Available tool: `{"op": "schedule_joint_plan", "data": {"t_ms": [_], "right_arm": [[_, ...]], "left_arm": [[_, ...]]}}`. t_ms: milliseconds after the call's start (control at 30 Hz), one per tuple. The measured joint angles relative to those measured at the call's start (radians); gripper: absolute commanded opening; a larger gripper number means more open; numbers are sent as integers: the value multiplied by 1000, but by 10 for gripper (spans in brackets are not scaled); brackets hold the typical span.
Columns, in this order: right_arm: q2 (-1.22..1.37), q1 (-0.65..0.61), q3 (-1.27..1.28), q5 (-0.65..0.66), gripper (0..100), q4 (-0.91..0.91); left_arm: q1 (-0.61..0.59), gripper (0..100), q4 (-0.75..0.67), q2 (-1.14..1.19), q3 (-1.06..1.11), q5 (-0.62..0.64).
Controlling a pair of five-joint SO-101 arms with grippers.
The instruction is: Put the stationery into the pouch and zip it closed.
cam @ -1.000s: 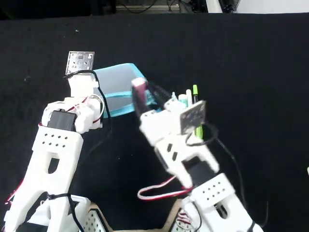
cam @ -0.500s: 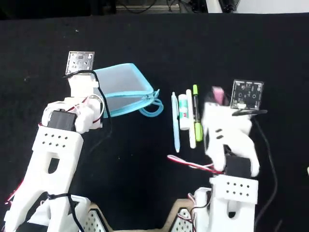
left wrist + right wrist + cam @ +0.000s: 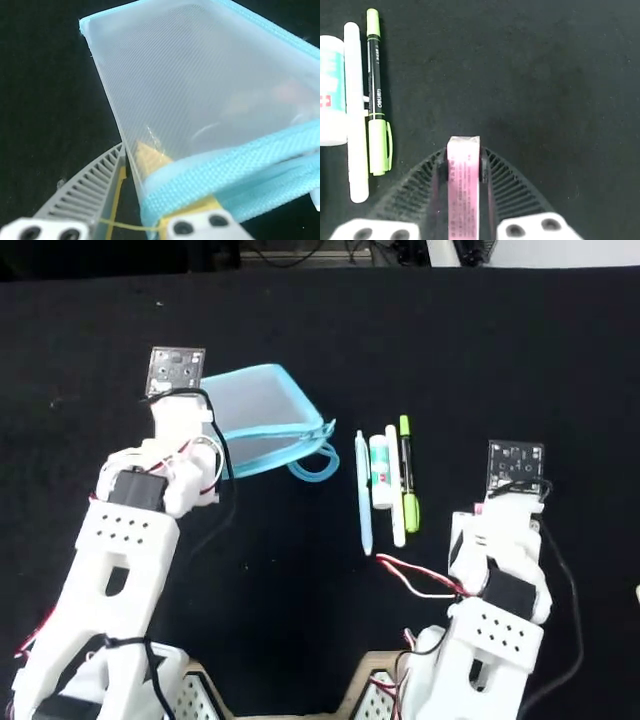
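Both pincers were clenched: the left pincer (image 3: 131, 149) pinned the pouch (image 3: 200, 90) by its edge, likely steadying it; the right pincer (image 3: 463, 150) gripped a pink eraser (image 3: 463, 192) for loading.

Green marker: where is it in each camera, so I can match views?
High view: green marker, just right of the white pen, farther right of the pouch.
Right wrist view: green marker near the right claw, which grips a pink stick.
Left wrist view: faces the pouch in the left claw, away from the marker.
Shared landmark: the white pen beside the marker.
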Motion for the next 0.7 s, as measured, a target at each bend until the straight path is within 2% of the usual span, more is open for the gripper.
{"op": "schedule_joint_plan", "data": {"t_ms": [167,267,700], "right_arm": [[9,6,-2,0,18,43],[98,6,-38,0,18,86],[796,38,-377,6,19,94]], "left_arm": [[41,30,-6,0,0,0],[46,30,-6,0,0,0],[38,30,-12,0,14,0]]}}
